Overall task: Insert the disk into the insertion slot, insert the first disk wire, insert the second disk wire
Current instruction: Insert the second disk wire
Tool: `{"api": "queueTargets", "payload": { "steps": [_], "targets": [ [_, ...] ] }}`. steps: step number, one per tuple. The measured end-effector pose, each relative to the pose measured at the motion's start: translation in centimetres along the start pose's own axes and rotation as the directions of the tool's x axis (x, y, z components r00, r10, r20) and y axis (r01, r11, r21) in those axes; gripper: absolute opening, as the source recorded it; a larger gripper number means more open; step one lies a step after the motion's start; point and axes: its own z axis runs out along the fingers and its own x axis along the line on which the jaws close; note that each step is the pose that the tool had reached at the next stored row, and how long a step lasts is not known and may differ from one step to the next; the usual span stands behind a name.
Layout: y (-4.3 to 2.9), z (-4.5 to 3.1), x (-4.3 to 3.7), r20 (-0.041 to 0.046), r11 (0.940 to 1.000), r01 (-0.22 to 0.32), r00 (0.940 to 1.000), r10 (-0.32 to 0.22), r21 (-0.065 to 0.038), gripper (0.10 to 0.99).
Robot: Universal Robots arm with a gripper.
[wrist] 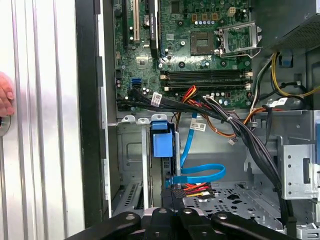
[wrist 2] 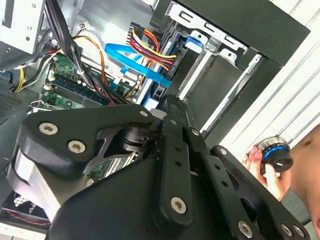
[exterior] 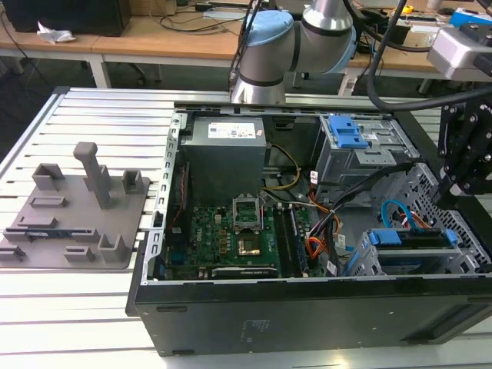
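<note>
The disk (exterior: 411,238) sits in the insertion slot (exterior: 361,257), its blue carrier (wrist: 162,145) showing at the end. The slot's perforated wall (wrist: 232,196) lies beside it. The first disk wire (wrist: 194,188), a red-orange bundle, runs to the disk's end. The second disk wire (wrist: 202,175), a glossy light blue loop, also ends there, and I see it again in the second wrist view (wrist 2: 132,61). My gripper (exterior: 444,196) hangs above that end of the disk, fingers together (wrist: 173,197). I cannot make out anything between them.
The open computer case (exterior: 307,307) lies on a slatted table, with motherboard (exterior: 231,231), power supply (exterior: 227,146) and a taller bay with a blue latch (exterior: 346,132). A grey fixture (exterior: 73,207) sits at the exterior view's left. A person's hand (wrist 2: 272,172) rests on a knob outside the case.
</note>
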Motion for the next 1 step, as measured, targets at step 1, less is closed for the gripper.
{"api": "queueTargets", "payload": {
  "steps": [1],
  "targets": [
    [0.00,0.00,0.00,0.0000,1.0000,0.000,1.0000,0.000,0.000,0.106]
  ]
}}
